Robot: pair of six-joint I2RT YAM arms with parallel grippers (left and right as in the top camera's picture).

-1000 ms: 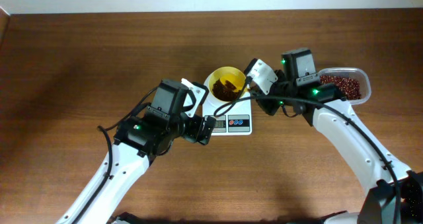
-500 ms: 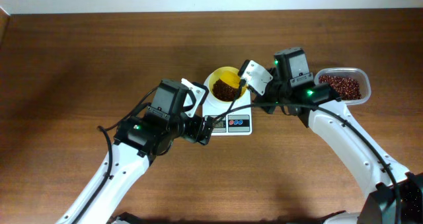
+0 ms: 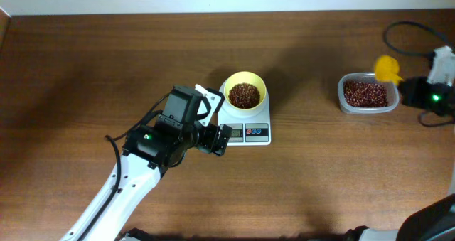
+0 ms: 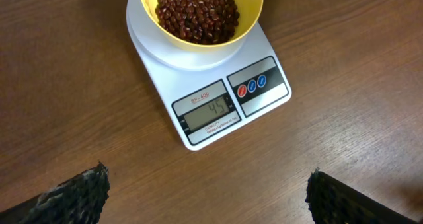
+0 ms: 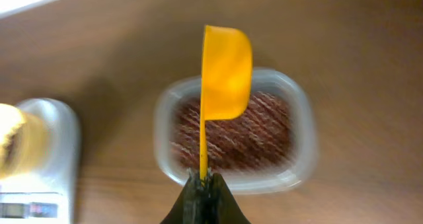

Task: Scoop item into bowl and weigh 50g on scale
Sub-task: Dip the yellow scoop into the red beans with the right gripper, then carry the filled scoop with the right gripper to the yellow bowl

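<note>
The left arm (image 3: 117, 191) has white links, black joint housings, a green light and a loose black cable; its tool (image 3: 221, 137) ends in black, rough-textured fingers (image 4: 76, 194). The right arm (image 3: 426, 99) shows black housing, a green light, a white block and a black cable.

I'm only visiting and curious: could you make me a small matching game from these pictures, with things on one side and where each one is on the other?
Things:
1 bowl
2 scale
3 scoop
4 clear container

Places:
A held in the right gripper
B far right, apart from the scale
C standing on the scale
D under the bowl, display reading 45

Pairs: 1-C, 2-D, 3-A, 4-B
</note>
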